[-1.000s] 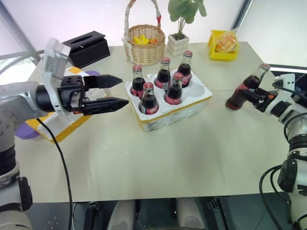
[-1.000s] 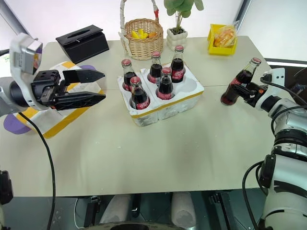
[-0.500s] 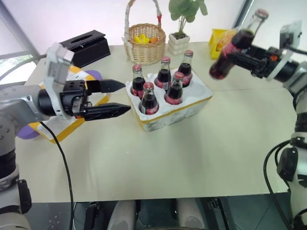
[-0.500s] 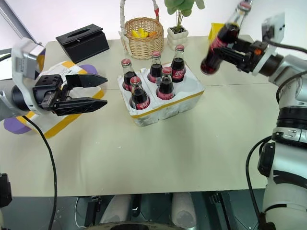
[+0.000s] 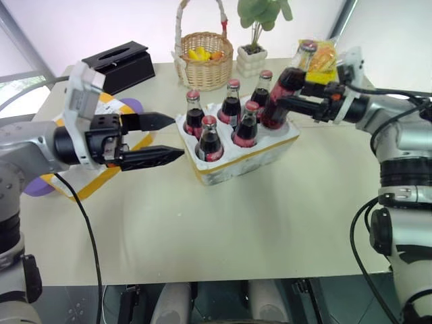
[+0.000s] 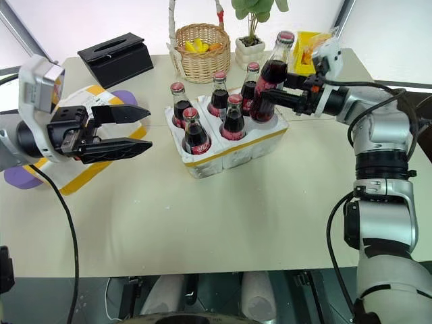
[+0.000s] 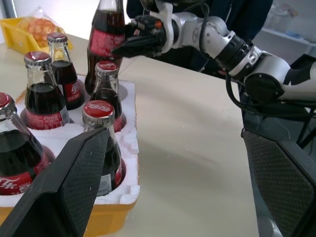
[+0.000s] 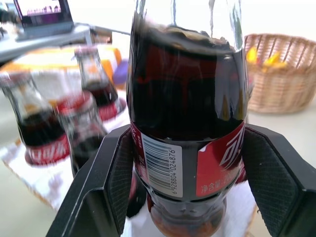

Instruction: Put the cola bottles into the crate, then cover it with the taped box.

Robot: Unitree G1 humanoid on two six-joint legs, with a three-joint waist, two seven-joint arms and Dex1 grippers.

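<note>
One cola bottle (image 6: 270,77) in right end effector (image 6: 289,96), above crate (image 6: 233,152)

The two head views look forward and down over the table (image 5: 223,223), sharing nearly the same scene, with the crate (image 5: 237,150) near centre toward 12 o'clock. The left wrist view looks close and level across the crate; the right wrist view sits hard against the held bottle (image 8: 186,123).

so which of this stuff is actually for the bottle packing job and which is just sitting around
For the job:
- sixth cola bottle, clamped in the right end effector
- five cola bottles already in the crate

Just lying about:
- taped box, behind the open left end effector
- wicker basket
- black tissue box
- potted plant
- yellow tray of snacks
</note>
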